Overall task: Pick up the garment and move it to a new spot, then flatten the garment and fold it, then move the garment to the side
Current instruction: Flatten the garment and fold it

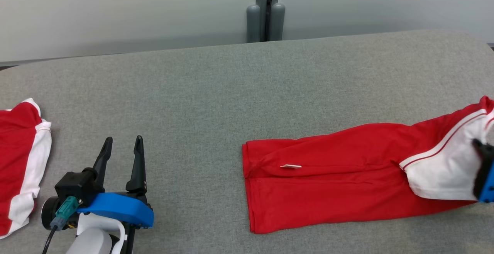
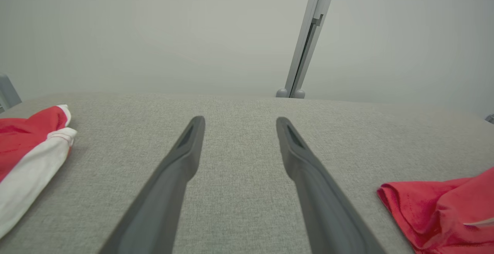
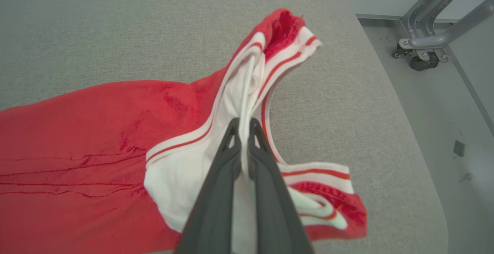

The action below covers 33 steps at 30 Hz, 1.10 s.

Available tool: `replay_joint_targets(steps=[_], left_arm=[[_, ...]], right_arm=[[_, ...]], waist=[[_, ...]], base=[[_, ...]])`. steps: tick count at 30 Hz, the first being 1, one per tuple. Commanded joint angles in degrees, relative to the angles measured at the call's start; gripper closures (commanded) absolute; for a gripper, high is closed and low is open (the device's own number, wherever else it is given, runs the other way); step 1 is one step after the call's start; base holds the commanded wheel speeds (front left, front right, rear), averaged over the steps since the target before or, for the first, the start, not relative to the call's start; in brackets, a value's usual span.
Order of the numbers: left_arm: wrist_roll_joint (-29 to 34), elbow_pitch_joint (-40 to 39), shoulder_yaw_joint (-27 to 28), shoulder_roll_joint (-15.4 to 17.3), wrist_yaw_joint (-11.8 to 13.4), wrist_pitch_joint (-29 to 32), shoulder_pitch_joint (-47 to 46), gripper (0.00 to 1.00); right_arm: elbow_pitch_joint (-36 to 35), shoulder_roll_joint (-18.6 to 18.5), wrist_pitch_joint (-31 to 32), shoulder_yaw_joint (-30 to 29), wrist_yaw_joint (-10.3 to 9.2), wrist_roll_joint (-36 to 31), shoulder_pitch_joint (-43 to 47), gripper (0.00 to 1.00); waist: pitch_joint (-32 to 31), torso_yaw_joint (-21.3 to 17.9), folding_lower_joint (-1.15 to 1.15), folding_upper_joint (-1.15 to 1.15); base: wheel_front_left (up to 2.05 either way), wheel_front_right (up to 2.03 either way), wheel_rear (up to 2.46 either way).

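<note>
The right gripper (image 3: 244,124) was clamped on a raised fold of the white side panel (image 3: 181,169) of the red garment (image 3: 77,138), fingers pinched together with cloth between them. Past the tips the striped trim (image 3: 293,57) bunched up toward 12 o'clock in the right wrist view. Gripping there, at the garment's end, looked meant to fold that end over onto the rest of the garment. From the grip the red body trailed toward 9 o'clock, lying fairly flat on the grey table (image 1: 231,92), at about 4 o'clock in the head view. The left gripper (image 1: 123,144) sat at 7 o'clock, fingers spread apart around nothing, clear of the cloth. A second red-and-white garment (image 1: 19,161) lay at 9 o'clock, probably set aside
</note>
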Motion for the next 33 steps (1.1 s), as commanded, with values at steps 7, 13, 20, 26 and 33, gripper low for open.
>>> replay_joint_targets(steps=[7, 13, 20, 26, 33], left_arm=[[0.5, -0.4, -0.7, 0.3, 0.0, 0.2, -0.2, 0.00], [0.8, -0.6, -1.7, -0.3, -0.3, 0.4, -1.4, 0.00], [0.5, 0.4, -2.7, -1.0, -1.3, 0.2, -2.4, 0.00], [0.4, 1.4, -2.9, -1.5, -1.6, 0.0, -3.1, 0.00], [0.2, 2.1, -2.5, -1.3, -1.2, -0.4, -1.6, 0.00]], right_arm=[[-11.6, 6.9, 4.6, 16.1, 0.01, 2.1, 2.3, 1.00], [-9.7, 10.3, 4.5, 29.3, 0.01, 2.9, -1.3, 1.00], [0.6, 14.8, 1.0, 34.4, 0.01, 2.3, -6.0, 1.00], [7.0, 16.4, -1.6, 34.8, 0.02, 2.4, -8.5, 0.51], [0.0, 16.5, -7.5, 34.7, 0.01, 9.3, -9.3, 0.00]], waist=[[-1.0, 0.8, 0.00, 0.00], [-0.2, 2.7, 0.00, 0.00], [1.2, 5.2, 0.00, 0.00], [1.6, 6.4, 0.00, 0.00], [0.2, 5.4, 0.00, 0.00]], base=[[0.00, 0.00, 0.00], [0.00, 0.00, 0.00], [0.00, 0.00, 0.00], [0.00, 0.00, 0.00], [0.00, 0.00, 0.00]])
